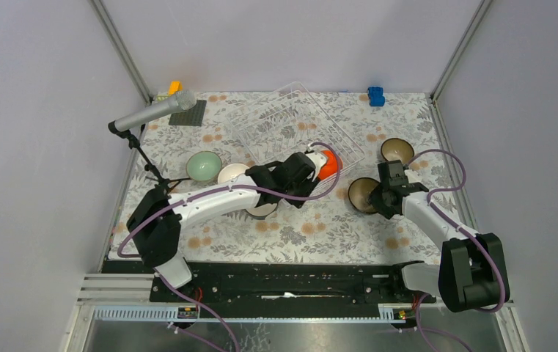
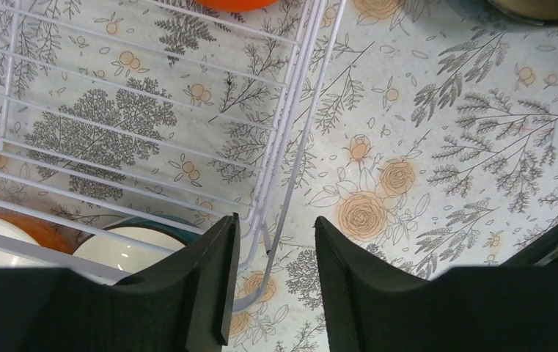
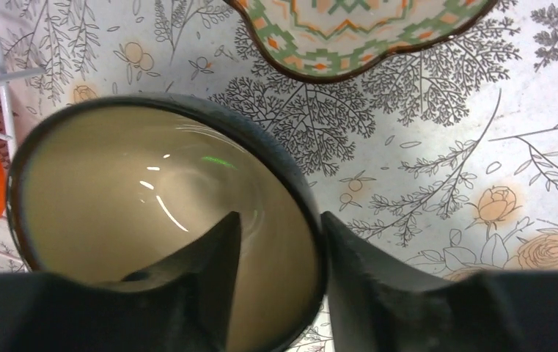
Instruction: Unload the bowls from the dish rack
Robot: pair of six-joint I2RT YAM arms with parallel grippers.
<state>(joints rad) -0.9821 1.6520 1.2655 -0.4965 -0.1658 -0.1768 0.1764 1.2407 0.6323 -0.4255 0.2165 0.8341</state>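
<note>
The dish rack, a clear wire tray, sits tilted at the back middle. An orange bowl lies at its near corner. My left gripper is open, its fingers either side of the rack's edge wire. The left wrist view shows a teal-rimmed white bowl under the wires. My right gripper is open over the rim of a dark brown bowl, one finger inside and one outside. That bowl rests on the table. A patterned bowl lies just beyond it.
A pale green bowl and a white bowl sit left of the rack, with another bowl under my left arm. A microphone on a stand lies over a dark grey plate. A blue block is at the back right.
</note>
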